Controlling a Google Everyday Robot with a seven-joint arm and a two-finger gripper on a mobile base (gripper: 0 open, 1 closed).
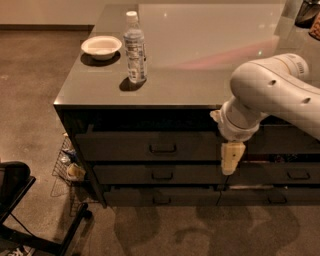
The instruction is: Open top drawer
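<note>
Top drawer (pixel 125 146) — dark grey, partly open; end effector (pixel 231 169) at right edge.

The gripper (pixel 232 159) hangs below the countertop's (pixel 200 85) front edge, its arm (pixel 272 92) hiding the top drawer's (pixel 125 146) right end and running off the right edge, while dark objects (pixel 306 12) at the far right corner are cropped and unidentifiable.

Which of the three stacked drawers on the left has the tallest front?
The top drawer, right under the countertop; the middle drawer and bottom drawer are shallower. The hand hangs at the top drawer's right end.
</note>
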